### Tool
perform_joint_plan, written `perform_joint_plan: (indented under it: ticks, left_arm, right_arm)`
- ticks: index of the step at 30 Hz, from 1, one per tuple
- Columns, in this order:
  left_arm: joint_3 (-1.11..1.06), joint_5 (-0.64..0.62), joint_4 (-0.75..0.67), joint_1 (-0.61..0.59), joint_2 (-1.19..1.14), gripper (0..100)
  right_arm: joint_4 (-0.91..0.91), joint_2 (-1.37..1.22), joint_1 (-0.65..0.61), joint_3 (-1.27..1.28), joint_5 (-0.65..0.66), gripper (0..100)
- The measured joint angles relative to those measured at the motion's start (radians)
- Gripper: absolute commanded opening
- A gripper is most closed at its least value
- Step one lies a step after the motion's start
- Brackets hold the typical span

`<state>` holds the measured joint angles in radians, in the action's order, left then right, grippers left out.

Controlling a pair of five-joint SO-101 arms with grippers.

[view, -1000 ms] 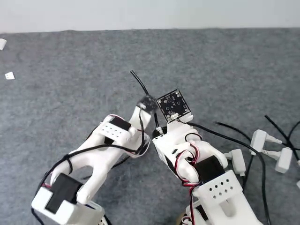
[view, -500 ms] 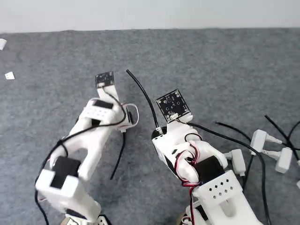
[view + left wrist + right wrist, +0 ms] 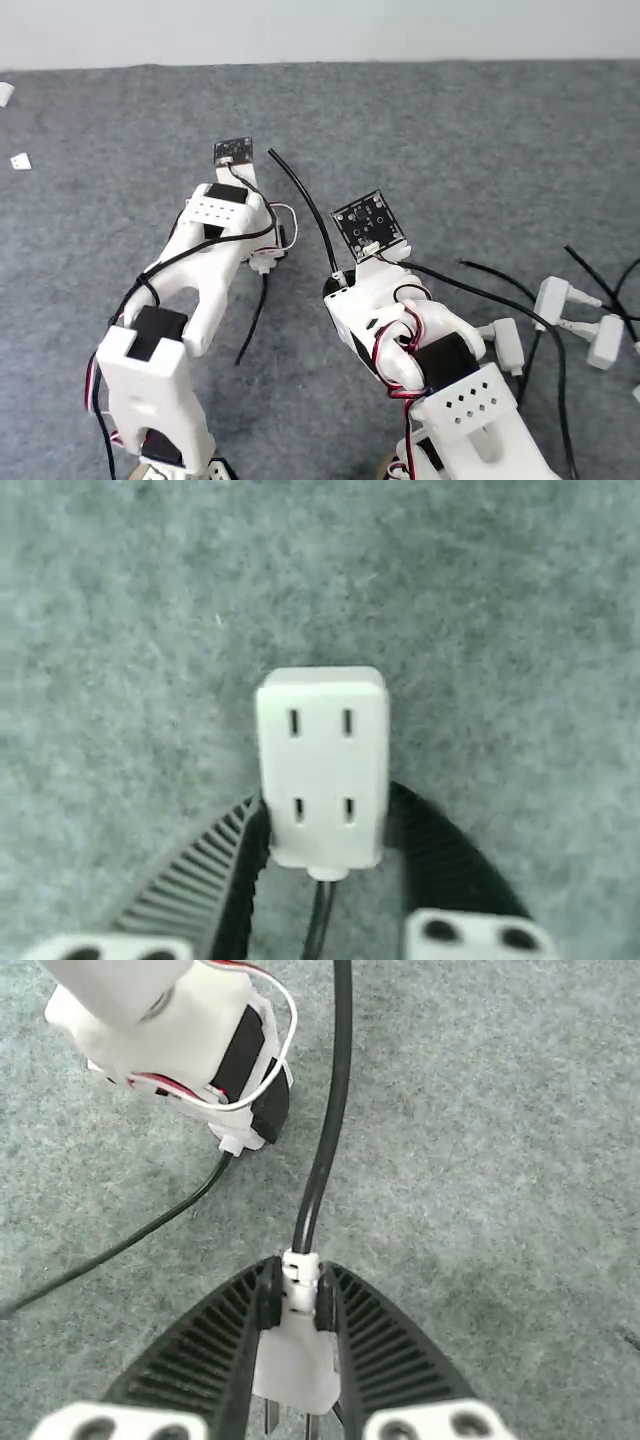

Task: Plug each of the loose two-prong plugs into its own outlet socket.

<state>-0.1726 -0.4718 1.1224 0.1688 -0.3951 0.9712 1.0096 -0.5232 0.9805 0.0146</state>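
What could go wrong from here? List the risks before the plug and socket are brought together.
1. The plug sits in the right gripper with its prongs pointing back toward the wrist, so it probably cannot enter the socket without regrasping.
2. Its black cord runs close past the left arm and may snag.
3. The left gripper is open around the socket's cord end, so a push could pivot it.

Outlet socket (image 3: 322,765) and plug (image 3: 295,1360) are white; cord (image 3: 330,1110), left tool (image 3: 325,805) and right tool (image 3: 300,1268) black; mat (image 3: 500,600) grey.
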Motion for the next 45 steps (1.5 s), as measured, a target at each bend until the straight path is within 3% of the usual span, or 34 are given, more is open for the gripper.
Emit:
perform_joint_plan:
  ticks: [14, 19, 24, 27, 31, 33, 37, 45]
  left_arm:
    - [-0.04, -0.012, 0.049, 0.005, 0.04, 45]
    - [-0.155, 0.044, 0.049, 0.005, 0.19, 45]
    - [-0.345, 0.175, -0.04, 0.003, 0.368, 45]
    - [-0.433, 0.308, -0.083, -0.046, 0.393, 33]
    - [-0.437, 0.442, -0.083, -0.1, 0.394, 0]
    - [-0.437, 0.505, -0.078, -0.1, 0.394, 4]
    - [-0.456, 0.614, -0.078, -0.064, 0.407, 1]
    - [-0.54, 0.669, -0.097, -0.002, 0.496, 1]
  right_arm:
    - [0.0, 0.0, 0.0, 0.0, 0.0, 0.8]
    - [0.0, 0.0, 0.0, 0.0, 0.0, 0.8]
    - [0.0, 0.0, 0.0, 0.0, 0.0, 0.8]
    - [0.0, 0.0, 0.0, 0.0, 0.0, 0.8]
    - [0.005, 0.005, 0.0, 0.0, 0.0, 0.8]
    - [0.023, 0.035, 0.0, 0.0, 0.0, 0.8]
    - [0.037, 0.143, 0.0, 0.041, 0.0, 0.8]
    - [0.037, 0.258, -0.023, 0.077, 0.003, 0.9]
